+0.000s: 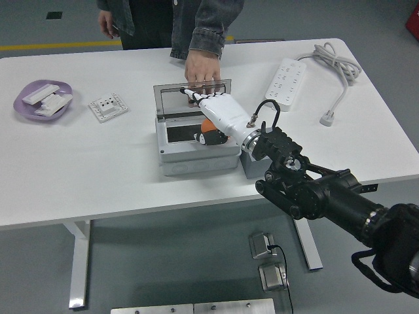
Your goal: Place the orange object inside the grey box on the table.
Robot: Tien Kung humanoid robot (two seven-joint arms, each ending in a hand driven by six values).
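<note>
While my right robot hand (211,115) hovers with fingers spread, released, I see the orange object (210,131) beneath its palm, inside the grey box (196,150).

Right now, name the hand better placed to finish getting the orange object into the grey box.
Right. The right hand is over the grey box, fingers spread, with the orange object just beneath it inside the box. The left hand is out of view.
</note>
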